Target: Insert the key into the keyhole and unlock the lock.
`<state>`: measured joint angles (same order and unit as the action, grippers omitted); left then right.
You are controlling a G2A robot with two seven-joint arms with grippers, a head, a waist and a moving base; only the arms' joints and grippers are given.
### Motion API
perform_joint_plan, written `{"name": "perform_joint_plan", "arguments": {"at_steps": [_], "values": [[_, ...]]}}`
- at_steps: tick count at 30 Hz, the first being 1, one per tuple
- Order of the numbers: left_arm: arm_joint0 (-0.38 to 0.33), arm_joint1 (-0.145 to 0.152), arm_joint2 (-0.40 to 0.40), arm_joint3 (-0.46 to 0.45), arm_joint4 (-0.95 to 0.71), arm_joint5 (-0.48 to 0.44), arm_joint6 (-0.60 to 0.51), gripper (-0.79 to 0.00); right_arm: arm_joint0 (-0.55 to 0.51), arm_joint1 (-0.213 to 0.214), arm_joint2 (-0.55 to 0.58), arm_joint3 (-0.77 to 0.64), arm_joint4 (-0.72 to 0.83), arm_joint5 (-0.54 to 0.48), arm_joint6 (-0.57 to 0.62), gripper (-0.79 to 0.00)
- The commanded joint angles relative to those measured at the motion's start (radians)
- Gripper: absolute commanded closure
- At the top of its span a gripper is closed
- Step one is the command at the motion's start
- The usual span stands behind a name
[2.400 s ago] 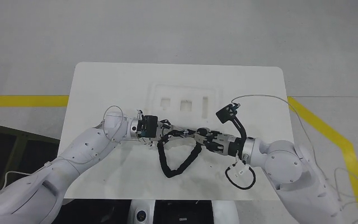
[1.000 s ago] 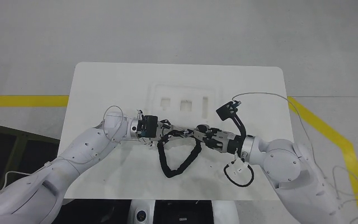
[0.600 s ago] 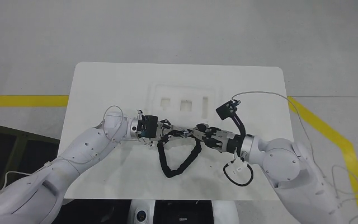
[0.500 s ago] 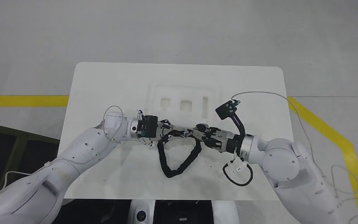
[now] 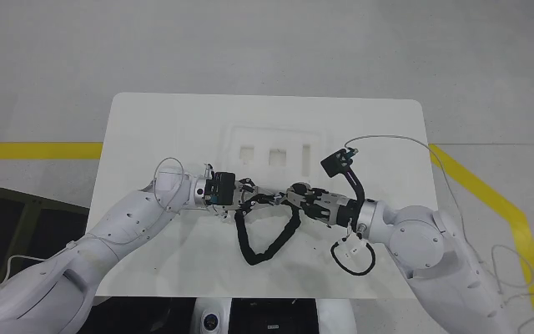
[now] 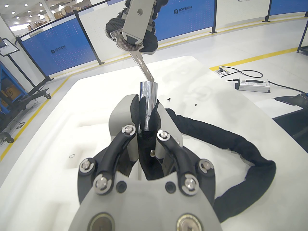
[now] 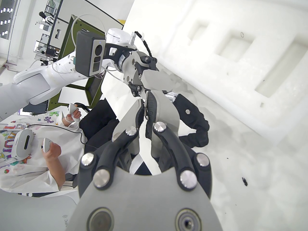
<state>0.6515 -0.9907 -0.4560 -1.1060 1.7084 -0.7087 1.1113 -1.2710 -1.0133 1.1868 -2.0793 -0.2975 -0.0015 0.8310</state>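
The left end effector point(image 6: 147, 108) is the closest thing. It is squeezed tight on the lock point(image 6: 148, 94), a shiny metal tube that stands up between its two pads. A black chain point(image 6: 240, 150) runs off from the lock and makes a loop on the white surface point(image 6: 216, 90) beside it.

Right above the lock is the key point(image 6: 142, 62). It leans over, and its tip touches the top edge of the lock. Above the key is the right end effector point(image 6: 131, 43), pinched shut on the key's flat head. Close by, to the left of the lock, a white foam tray point(image 5: 275, 129) with little pockets lies on the surface.

I think this is the step of putting the key into the keyhole. The top face of the lock is turned away (so the hole itself is hidden), and I cannot tell if the tip has gone in at all. It looks like it only sits at the edge.

The next move should stand the key up so it lines up with the lock. Then the tip has to sit over the hole, go in gently, and turn. The left end effector must hold the lock very firm while this happens. If the key stays tilted, it may slide off the edge.
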Motion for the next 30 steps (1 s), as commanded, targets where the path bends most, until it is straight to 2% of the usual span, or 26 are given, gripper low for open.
{"name": "perform_joint_plan", "arguments": {"at_steps": [1, 15, 20, 30], "values": [[0.000, 0.000, 0.000, 0.000, 0.000, 0.000, 0.000, 0.000, -0.001, 0.000, 0.000, 0.000, 0.000, 0.001, -0.004, 0.000], [0.000, 0.000, 0.000, 0.000, 0.000, 0.000, 0.000, 0.000, 0.000, -0.003, -0.009, 0.005, -0.004, 0.007, -0.015, 0.000], [0.031, 0.002, -0.027, -0.032, -0.043, 0.010, -0.053, 0.000, -0.002, -0.004, -0.008, 0.006, -0.006, 0.009, -0.018, 0.000], [0.071, 0.009, -0.074, -0.042, -0.082, 0.003, -0.039, 0.000, -0.008, -0.004, -0.003, 0.008, -0.006, 0.008, -0.016, 0.000]]}}
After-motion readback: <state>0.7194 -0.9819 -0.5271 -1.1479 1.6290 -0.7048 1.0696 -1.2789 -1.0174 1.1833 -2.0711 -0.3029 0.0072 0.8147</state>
